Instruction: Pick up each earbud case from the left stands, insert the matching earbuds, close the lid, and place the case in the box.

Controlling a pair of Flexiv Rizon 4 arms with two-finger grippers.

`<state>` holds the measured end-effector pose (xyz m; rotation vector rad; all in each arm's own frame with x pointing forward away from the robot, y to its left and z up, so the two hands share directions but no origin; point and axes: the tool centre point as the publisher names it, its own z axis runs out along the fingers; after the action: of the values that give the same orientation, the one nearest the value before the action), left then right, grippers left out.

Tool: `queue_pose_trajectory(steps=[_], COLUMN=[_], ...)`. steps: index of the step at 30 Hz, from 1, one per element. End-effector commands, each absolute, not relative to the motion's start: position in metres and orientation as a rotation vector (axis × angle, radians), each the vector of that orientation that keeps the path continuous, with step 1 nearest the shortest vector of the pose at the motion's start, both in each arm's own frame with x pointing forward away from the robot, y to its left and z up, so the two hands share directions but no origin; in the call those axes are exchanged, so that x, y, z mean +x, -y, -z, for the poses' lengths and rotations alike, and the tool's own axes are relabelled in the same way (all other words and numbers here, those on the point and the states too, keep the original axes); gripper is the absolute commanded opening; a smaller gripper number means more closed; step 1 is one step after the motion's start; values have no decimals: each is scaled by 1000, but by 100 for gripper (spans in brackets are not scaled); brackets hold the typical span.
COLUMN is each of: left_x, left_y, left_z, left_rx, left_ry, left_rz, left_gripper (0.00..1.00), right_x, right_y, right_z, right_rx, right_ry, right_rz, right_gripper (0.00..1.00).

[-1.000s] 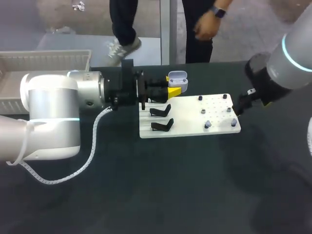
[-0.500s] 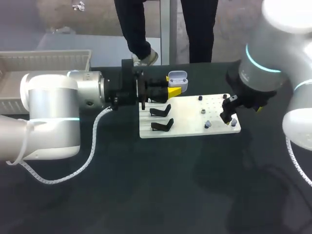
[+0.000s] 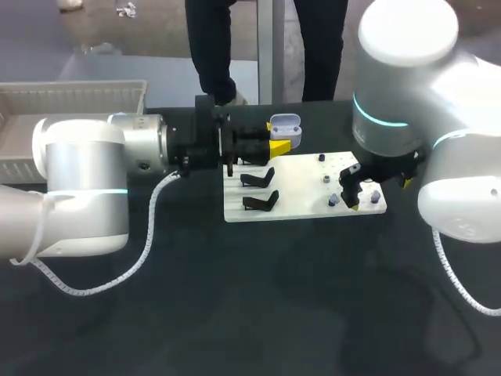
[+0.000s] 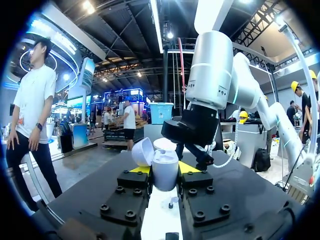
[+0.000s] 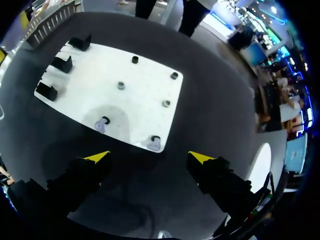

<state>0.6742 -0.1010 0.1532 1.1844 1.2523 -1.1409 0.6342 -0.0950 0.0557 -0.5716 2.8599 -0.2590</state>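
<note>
My left gripper [image 3: 279,146] is shut on a pale earbud case [image 3: 286,124], holding it above the back left corner of the white board [image 3: 301,205] with its lid up. In the left wrist view the case [image 4: 165,169] sits between the yellow tips of my left gripper [image 4: 164,171], its lid [image 4: 142,151] tipped back. My right gripper [image 3: 377,194] hangs open over the board's right end. In the right wrist view my right gripper [image 5: 149,156] has nothing in it, and two small earbuds [image 5: 102,123] [image 5: 154,144] rest on the board [image 5: 90,85] just ahead of it.
Three empty black stands [image 3: 258,178] [image 3: 262,202] sit on the board's left side, with small pegs [image 3: 323,178] across its right half. A white slatted box [image 3: 70,98] stands at the back left. Dark tabletop [image 3: 274,298] spreads in front of the board.
My right arm has swung in from the right edge to hang over the board's right end, gripper still open. The left arm and its case have not moved.
</note>
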Motion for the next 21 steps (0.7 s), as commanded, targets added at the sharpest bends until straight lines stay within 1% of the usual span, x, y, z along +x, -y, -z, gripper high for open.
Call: queue_pose_trajectory(steps=[1, 10, 12, 18, 19, 20, 21], left_x=[674, 674, 674, 674, 674, 674, 674], left_y=[101, 101, 101, 101, 101, 101, 101], left_z=[-153, -153, -153, -153, -153, -153, -153], left_rx=[1181, 1181, 1181, 1181, 1181, 1181, 1181], left_ry=[-1251, -1251, -1251, -1251, -1251, -1251, -1251], left_rz=[1139, 1139, 1139, 1139, 1139, 1139, 1139], left_gripper=[0, 0, 0, 0, 0, 0, 0], right_x=[636, 640, 641, 644, 645, 645, 645], right_y=[93, 94, 95, 96, 97, 97, 98], right_z=[-50, -43, -41, -36, -35, -35, -35], right_rx=[-571, -564, -560, -549, -548, -546, -543], right_ry=[-2878, -2895, -2900, -2908, -2909, -2911, -2912], right_rz=[261, 287, 294, 310, 311, 310, 312], right_gripper=[100, 100, 95, 91, 87, 81, 77])
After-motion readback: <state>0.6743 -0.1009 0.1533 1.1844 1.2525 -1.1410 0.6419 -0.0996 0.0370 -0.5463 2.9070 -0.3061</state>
